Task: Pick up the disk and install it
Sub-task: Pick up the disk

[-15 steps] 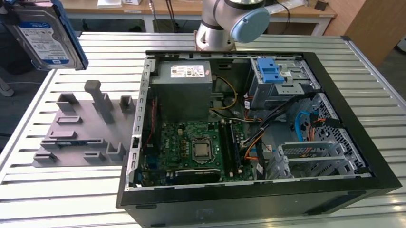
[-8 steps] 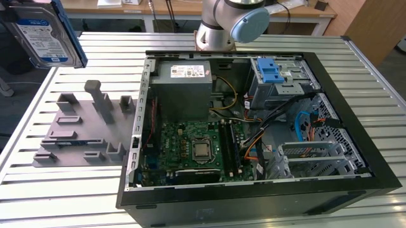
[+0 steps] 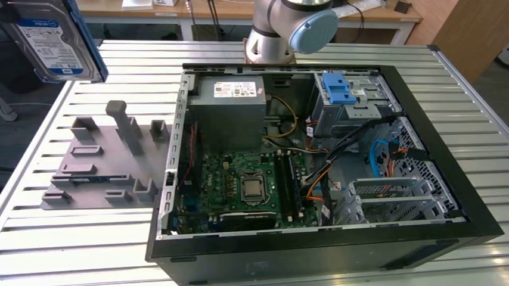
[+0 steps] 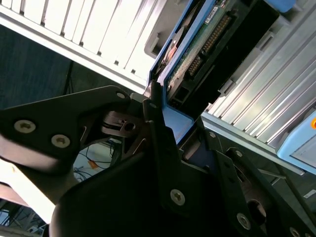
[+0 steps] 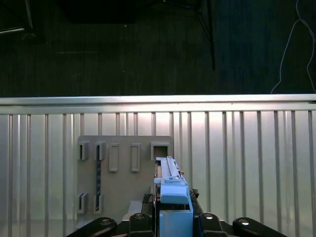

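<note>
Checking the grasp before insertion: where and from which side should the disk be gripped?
At one short end of the disk, coming in endwise, pincer closing on the blue rails: they look flat and parallel, and the far end is left free. It appears held so now.

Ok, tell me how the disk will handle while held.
The disk is probably rigid: a flat metal slab. Likely fragile: its circuit board is exposed. The gripper pinches a smooth blue rail, so it may slip.

The exterior view looks steeply down on the desk [image 3: 80, 256] and open computer case [image 3: 318, 253]. The first wrist view faces straight down from high, sharing the grey fixture [image 5: 123, 192] with it; the second wrist view sits close against the disk [image 4: 197, 47].
</note>
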Controlling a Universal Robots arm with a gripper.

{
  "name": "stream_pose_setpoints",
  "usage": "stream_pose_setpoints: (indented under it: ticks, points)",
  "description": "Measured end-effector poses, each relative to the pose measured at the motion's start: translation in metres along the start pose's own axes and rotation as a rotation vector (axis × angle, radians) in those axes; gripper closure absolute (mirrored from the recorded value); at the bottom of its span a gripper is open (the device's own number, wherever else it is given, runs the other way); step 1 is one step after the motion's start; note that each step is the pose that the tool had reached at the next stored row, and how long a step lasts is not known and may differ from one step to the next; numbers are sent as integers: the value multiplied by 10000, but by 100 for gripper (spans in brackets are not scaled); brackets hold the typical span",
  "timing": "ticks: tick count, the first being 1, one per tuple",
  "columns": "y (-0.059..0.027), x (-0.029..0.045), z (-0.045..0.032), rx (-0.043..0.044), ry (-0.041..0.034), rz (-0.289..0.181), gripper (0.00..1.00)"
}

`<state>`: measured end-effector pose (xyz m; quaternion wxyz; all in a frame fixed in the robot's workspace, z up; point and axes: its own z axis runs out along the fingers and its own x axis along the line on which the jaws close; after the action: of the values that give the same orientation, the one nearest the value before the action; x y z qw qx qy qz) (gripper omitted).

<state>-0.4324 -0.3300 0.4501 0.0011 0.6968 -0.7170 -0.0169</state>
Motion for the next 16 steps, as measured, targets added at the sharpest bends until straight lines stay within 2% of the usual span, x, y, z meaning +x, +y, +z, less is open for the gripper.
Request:
stream_pose_setpoints:
  ticks: [16]
  points:
    - [5, -4, -187, -1, 0, 0, 64]
